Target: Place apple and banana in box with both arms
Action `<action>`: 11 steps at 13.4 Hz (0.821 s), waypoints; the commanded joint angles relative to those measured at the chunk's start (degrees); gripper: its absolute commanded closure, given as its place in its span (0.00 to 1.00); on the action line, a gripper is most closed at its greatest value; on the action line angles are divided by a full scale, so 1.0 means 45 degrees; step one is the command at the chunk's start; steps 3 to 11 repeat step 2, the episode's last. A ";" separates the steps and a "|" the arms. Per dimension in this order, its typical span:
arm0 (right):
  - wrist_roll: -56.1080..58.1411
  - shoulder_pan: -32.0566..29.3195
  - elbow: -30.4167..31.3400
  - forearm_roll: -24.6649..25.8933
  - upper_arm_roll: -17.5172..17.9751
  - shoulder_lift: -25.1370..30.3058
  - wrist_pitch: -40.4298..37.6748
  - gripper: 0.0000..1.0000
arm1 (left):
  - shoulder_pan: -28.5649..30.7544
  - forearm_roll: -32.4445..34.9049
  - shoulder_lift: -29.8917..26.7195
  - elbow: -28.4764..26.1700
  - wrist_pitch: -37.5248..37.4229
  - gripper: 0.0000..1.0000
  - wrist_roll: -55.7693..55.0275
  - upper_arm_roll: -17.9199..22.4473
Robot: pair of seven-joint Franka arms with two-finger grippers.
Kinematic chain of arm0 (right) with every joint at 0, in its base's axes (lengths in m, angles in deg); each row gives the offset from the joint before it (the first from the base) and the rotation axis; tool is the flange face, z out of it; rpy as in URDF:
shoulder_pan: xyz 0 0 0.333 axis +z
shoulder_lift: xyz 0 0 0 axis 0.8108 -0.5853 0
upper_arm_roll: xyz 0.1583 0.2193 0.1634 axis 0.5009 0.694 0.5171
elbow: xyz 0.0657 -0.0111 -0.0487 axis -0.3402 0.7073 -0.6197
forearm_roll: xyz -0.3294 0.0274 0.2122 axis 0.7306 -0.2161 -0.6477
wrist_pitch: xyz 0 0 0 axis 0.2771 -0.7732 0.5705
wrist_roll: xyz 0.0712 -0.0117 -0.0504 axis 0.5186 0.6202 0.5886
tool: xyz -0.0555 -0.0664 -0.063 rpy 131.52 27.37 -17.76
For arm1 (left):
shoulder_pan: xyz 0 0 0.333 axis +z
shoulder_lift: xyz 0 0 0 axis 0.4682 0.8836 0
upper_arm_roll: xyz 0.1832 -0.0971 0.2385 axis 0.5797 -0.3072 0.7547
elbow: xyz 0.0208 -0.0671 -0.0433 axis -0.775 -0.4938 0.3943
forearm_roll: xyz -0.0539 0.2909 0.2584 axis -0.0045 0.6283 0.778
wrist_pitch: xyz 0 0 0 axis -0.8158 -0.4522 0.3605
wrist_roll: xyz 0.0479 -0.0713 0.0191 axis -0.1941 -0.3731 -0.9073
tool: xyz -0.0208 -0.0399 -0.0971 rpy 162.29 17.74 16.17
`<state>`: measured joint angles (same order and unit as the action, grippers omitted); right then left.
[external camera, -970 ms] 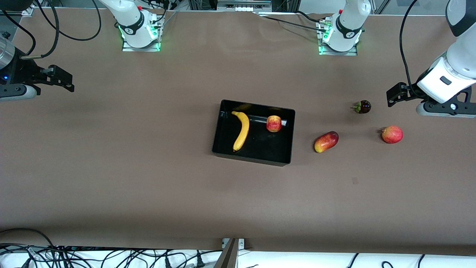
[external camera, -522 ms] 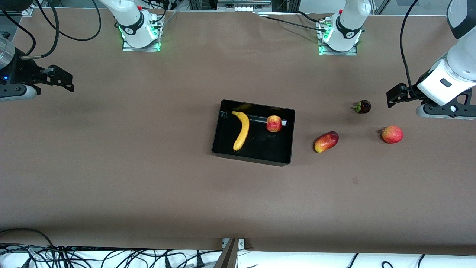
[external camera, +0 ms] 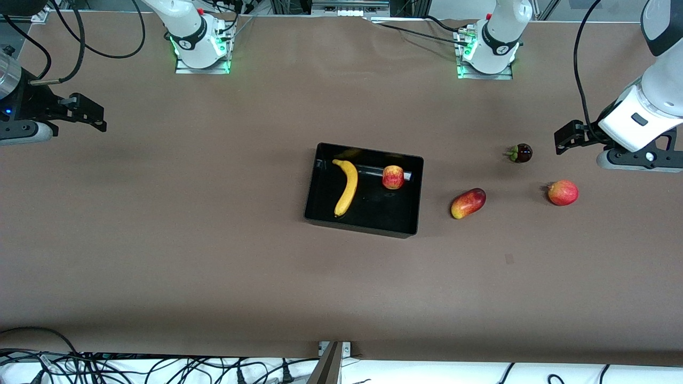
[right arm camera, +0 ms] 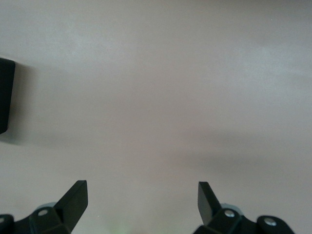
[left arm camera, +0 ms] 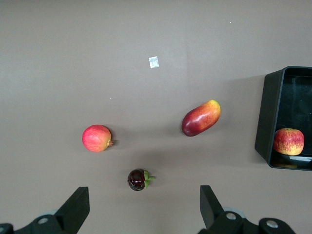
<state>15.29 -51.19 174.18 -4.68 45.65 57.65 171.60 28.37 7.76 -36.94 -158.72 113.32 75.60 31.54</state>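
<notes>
The black box [external camera: 413, 194] stands mid-table. The yellow banana [external camera: 347, 186] lies in it toward the right arm's end. The small red-yellow apple [external camera: 393, 177] sits in it toward the left arm's end; it also shows in the left wrist view [left arm camera: 288, 141], in the box [left arm camera: 265, 117]. My left gripper [external camera: 565, 137] is open and empty, up over the table at the left arm's end; its wrist view [left arm camera: 144, 207] shows bare table between the fingers. My right gripper [external camera: 89, 113] is open and empty over the right arm's end, and shows in its wrist view [right arm camera: 142, 204].
Three other fruits lie toward the left arm's end: an oblong red-yellow fruit [external camera: 468, 203], a round red fruit with a stem nub [external camera: 563, 192], and a small dark fruit with green leaves [external camera: 520, 153]. A corner of the box [right arm camera: 6, 95] shows in the right wrist view.
The left arm's wrist has shifted very slightly; its gripper stays in place. The fruits, the box and the right arm have not moved.
</notes>
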 commanded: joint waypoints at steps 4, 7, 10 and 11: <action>-0.0078 -0.0195 -0.0244 0.0168 0.0184 -0.0103 -0.0051 0.00 | -0.0082 -0.0181 0.0172 0.0431 -0.0335 0.00 0.0059 0.0047; -0.0078 -0.0195 -0.0244 0.0168 0.0184 -0.0103 -0.0051 0.00 | -0.0082 -0.0181 0.0172 0.0431 -0.0335 0.00 0.0059 0.0047; -0.0078 -0.0195 -0.0244 0.0168 0.0184 -0.0103 -0.0051 0.00 | -0.0082 -0.0181 0.0172 0.0431 -0.0335 0.00 0.0059 0.0047; -0.0078 -0.0195 -0.0244 0.0168 0.0184 -0.0103 -0.0051 0.00 | -0.0082 -0.0181 0.0172 0.0431 -0.0335 0.00 0.0059 0.0047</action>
